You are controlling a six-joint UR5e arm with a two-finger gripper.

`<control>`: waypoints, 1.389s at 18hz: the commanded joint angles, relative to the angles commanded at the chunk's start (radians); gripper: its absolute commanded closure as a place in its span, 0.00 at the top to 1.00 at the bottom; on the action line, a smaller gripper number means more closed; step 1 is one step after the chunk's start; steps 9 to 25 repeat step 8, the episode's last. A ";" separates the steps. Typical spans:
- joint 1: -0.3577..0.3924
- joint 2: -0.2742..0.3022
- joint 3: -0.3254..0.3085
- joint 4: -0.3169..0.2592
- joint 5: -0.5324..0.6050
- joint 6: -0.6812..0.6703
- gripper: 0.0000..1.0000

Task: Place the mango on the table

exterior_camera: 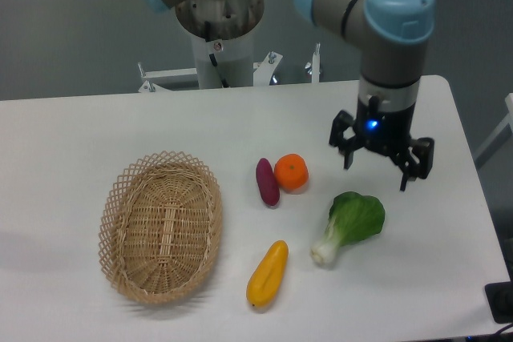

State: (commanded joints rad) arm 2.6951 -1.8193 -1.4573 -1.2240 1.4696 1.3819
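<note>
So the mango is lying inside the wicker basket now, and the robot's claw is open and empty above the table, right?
Not quite. The camera view shows the mango lying on the white table, just right of the wicker basket, which holds nothing. The rest is right: the gripper hangs open and empty above the table.

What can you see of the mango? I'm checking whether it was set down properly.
The mango is a smooth, elongated yellow-orange fruit, slightly curved with tapering ends. It lies flat on the white table, tilted diagonally, its upper end pointing up and right. It sits apart from the wicker basket on its left and the bok choy on its right. Nothing touches it; the open gripper hangs well away.
</note>
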 joint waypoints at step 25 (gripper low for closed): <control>0.023 0.002 -0.009 -0.005 -0.002 0.074 1.00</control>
